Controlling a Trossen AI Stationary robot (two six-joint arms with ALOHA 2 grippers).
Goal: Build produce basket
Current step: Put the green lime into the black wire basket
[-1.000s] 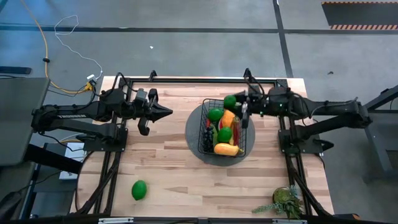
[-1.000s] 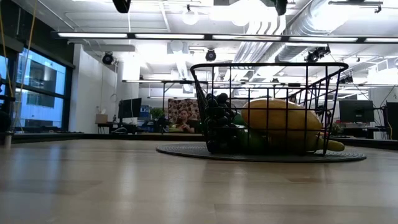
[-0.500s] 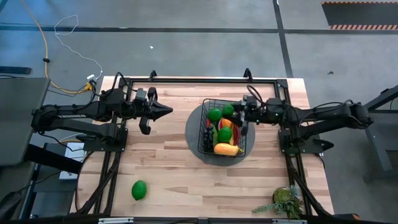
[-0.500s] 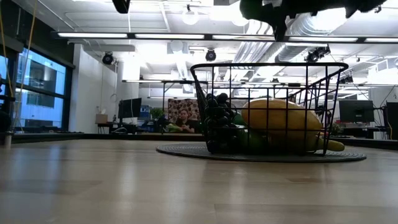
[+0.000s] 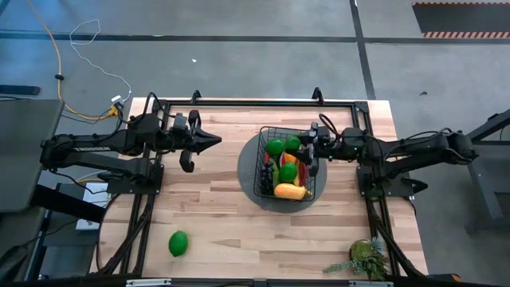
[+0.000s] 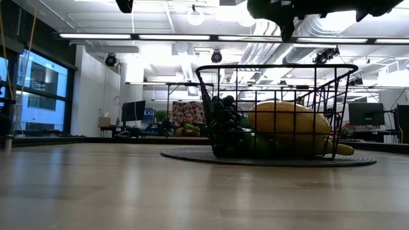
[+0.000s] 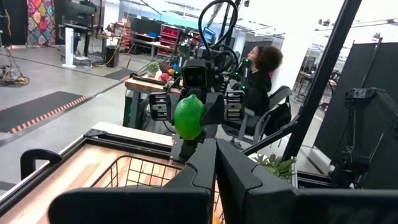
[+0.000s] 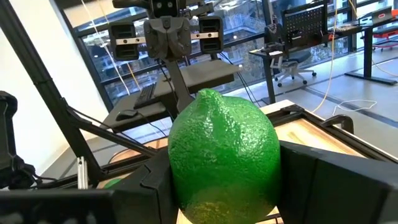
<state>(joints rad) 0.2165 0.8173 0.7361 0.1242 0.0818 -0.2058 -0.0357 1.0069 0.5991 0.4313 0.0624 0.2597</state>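
The black wire basket [image 5: 262, 171] stands on a round dark mat [image 5: 245, 169] and holds several toy fruits: a green one [image 5: 275, 147], a yellow one [image 5: 290, 191], and dark grapes [image 6: 220, 121] against its wall. My right gripper [image 5: 304, 148] hangs level over the basket's far right part, shut on a green lime [image 8: 224, 155]. My left gripper [image 5: 212, 143] is shut and empty, held level in the air left of the basket. A second green fruit [image 5: 178, 243] lies on the table near the front left. My right gripper pinches the lime's two opposite sides [image 8: 180, 168] between its two fingers [image 8: 323, 180]. The fingers lie level and come from the table's right. The lime [image 7: 188, 116] sits between them with its pointed end up, lifted clear above the basket's rim.
A small leafy green plant [image 5: 365, 259] stands at the table's front right corner. Bare wood lies between the basket and the table's near edge. A black frame [image 5: 255, 102] runs along the table's far edge.
My right gripper has come down toward the basket with the lime still between its fingers. It now shows at the top of the low view, well above the basket's rim.
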